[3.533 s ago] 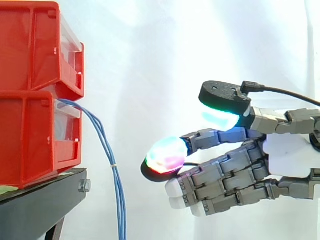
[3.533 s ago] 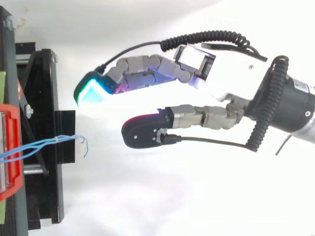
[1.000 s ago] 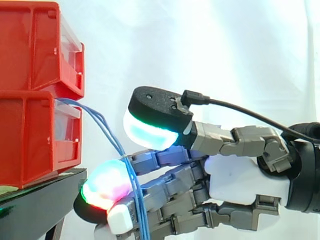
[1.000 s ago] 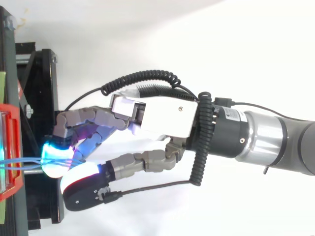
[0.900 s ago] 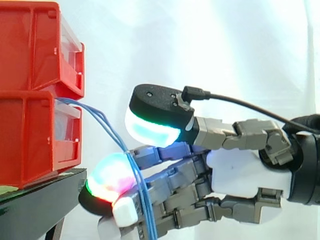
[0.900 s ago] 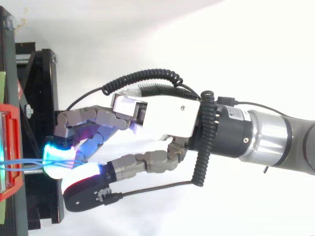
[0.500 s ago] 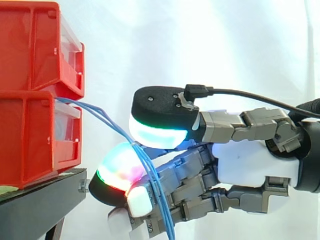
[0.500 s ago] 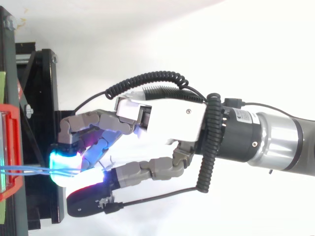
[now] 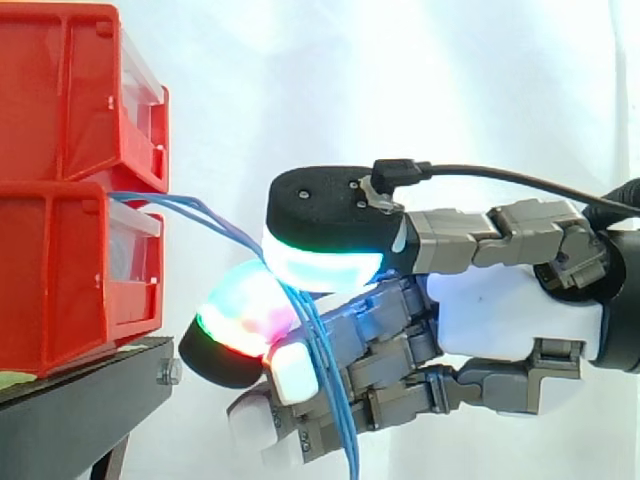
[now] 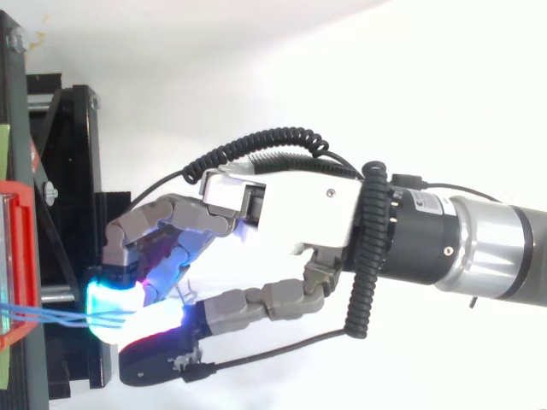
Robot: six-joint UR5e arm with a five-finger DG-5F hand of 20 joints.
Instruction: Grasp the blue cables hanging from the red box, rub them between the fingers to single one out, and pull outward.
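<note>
The blue cables (image 9: 190, 207) were a small bundle of thin strands. They left the front of the lower red bin (image 9: 50, 270) at nine o'clock in the side view. From there they ran close together towards three o'clock, sagged slightly, then bent sharply at my fingertips and dropped towards six o'clock out of the bottom of the picture. In the top view they showed as fine, nearly level lines (image 10: 43, 316) fanning a little between the bin's rim and my glowing pads.

There was little room on the nine o'clock side. The edge of the black stand (image 9: 80, 400) sat at seven o'clock just below my lower fingertip. From above, my pads lay over the stand's outer edge, with a short gap to the red rim. At twelve o'clock, and towards three o'clock along my arm, there was the open white curtain (image 9: 400, 90). The upper red bin (image 9: 60, 90) sat at ten o'clock, clear of my fingers.

My hand (image 9: 510, 320) was closed in a pinch on the cables. The black-backed pad (image 9: 325, 262), glowing cyan and green, pressed down from twelve o'clock onto the red-and-green glowing fingertip (image 9: 245, 320), with the strands caught between them. The other fingers were curled underneath, and the hanging part of the cables crossed in front of them.
</note>
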